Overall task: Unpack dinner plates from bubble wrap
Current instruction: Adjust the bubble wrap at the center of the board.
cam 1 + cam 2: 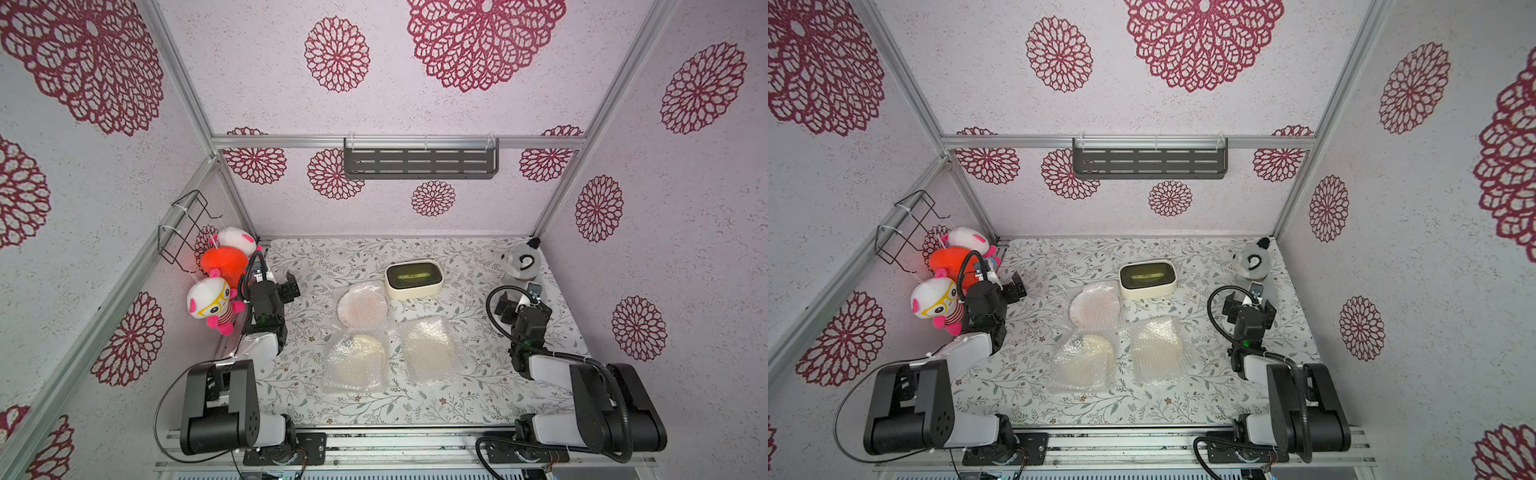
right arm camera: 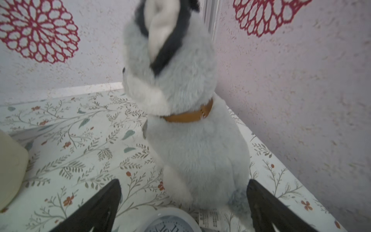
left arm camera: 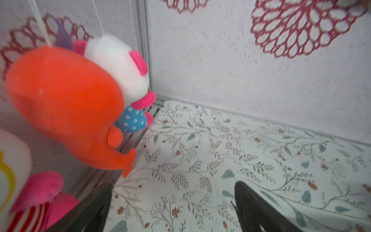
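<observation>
Dinner plates (image 1: 362, 307), each under bubble wrap (image 1: 428, 351), lie at the middle of the table (image 1: 457, 409). The left gripper (image 1: 291, 286) and right gripper (image 1: 508, 309) stand wide open and empty, well apart from them. The wrap is probably light and slippery and the plates stiff and fragile, so a loose sheet edge is the likely hold.

Three bundles: dinner plates (image 1: 1076, 309) under bubble wrap (image 1: 1158, 353) on table (image 1: 1183, 403); left claw (image 1: 1016, 288), right claw (image 1: 1250, 302) gaping.
</observation>
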Available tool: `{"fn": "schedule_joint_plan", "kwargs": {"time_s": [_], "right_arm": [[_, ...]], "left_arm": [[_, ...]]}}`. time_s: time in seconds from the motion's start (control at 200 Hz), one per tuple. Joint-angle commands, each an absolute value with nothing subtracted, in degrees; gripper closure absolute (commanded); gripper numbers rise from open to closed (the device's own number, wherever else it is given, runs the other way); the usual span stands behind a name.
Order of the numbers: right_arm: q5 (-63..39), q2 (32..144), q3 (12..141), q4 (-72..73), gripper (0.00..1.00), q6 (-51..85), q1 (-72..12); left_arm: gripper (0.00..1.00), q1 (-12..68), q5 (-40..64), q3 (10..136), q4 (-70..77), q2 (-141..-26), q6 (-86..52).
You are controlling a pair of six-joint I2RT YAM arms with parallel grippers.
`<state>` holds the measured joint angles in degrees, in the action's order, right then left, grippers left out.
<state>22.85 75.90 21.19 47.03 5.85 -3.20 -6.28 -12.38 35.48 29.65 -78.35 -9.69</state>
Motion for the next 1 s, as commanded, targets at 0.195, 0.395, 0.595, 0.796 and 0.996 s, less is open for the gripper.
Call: {"fn": "schedule_joint_plan", "kwargs": {"time_s": [0.195,0.395,0.595,0.796,0.996], "right_arm": [[29.74,63.98,39.68,-0.78,0.01,29.63,-3.21],[18.65,57.21,48.75,-17.51,0.02,26.86,-3.33],[3.92,59.36,62.41,-31.28,0.07,26.97,-3.34],[-11.34,62.78,69.48,-39.50,0.11,33.48,-3.60],[-19.02,60.30,64.66,-42.81,0.16,39.38,-8.97]], "left_arm": [[0.02,-5.43,-11.49,52.91,-12.96,-70.69,-27.93],[0.02,-4.01,-12.89,57.67,-24.09,-66.73,-36.35],[0.02,-2.72,-1.51,62.93,-30.28,-63.90,-37.30],[0.02,2.63,3.70,68.66,-40.83,-61.54,-39.89],[0.02,14.92,7.02,68.18,-49.14,-56.96,-45.29]]}}
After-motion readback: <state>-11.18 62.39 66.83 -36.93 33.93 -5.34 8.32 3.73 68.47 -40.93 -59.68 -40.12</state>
